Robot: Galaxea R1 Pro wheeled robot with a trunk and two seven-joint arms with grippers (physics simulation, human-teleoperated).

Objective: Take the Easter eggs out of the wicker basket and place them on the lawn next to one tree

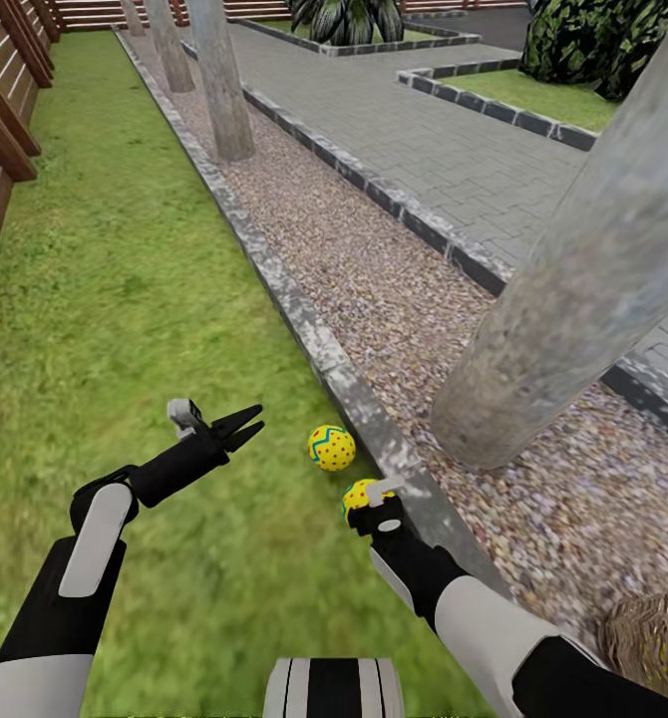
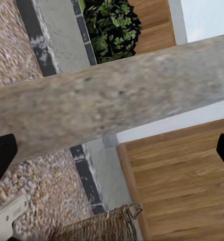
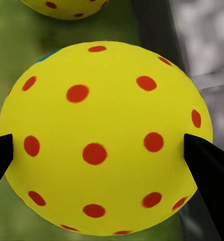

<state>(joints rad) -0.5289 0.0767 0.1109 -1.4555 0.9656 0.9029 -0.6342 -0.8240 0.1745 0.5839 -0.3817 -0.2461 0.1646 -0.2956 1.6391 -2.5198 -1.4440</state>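
You are lowering the second egg [image 3: 104, 138], gripped in your right pincer [image 1: 372, 502], just beside the first egg [image 1: 331, 448] ahead, while your left pincer [image 1: 246, 423] is hanging open; releasing comes next.

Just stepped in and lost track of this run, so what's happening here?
The right gripper holds a yellow egg with red dots low over the green lawn, beside the grey stone kerb near the thick mottled-grey tree trunk. Another egg with a blue-green zigzag already lies on the grass close by. The left gripper hovers empty.
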